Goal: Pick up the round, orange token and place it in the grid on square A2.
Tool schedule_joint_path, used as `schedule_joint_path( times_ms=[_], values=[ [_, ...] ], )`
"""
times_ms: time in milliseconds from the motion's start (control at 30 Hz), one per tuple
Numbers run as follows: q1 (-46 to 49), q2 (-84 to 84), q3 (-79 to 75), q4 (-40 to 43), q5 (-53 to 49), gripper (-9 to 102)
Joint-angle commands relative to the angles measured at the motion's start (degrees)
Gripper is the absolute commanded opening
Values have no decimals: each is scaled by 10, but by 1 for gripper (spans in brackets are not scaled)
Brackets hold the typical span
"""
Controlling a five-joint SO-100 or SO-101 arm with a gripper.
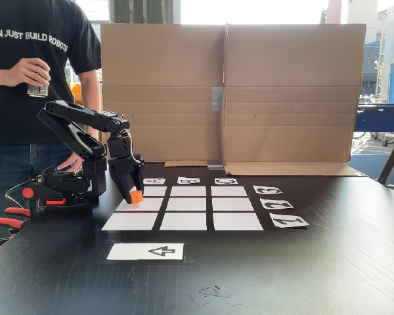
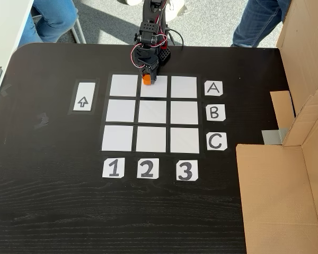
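Small orange faceted token (image 2: 147, 80)

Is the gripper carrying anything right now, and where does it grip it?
Yes: the gripper holds the orange token by its sides, between the fingertips, over the grid cell at row A, column 2.

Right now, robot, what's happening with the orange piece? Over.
Gripper shut on the token. Token over square A2 of the grid, touchdown unclear. Nothing in the way.
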Motion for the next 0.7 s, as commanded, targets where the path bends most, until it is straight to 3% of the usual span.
schedule_joint_path(
  times_ms=[0,333,667],
  values=[
    [-4,-5,0,-5,-3,-1],
    [2,-4,6,-15,-1,1],
    [0,1,21,-33,-8,21]
  ],
)
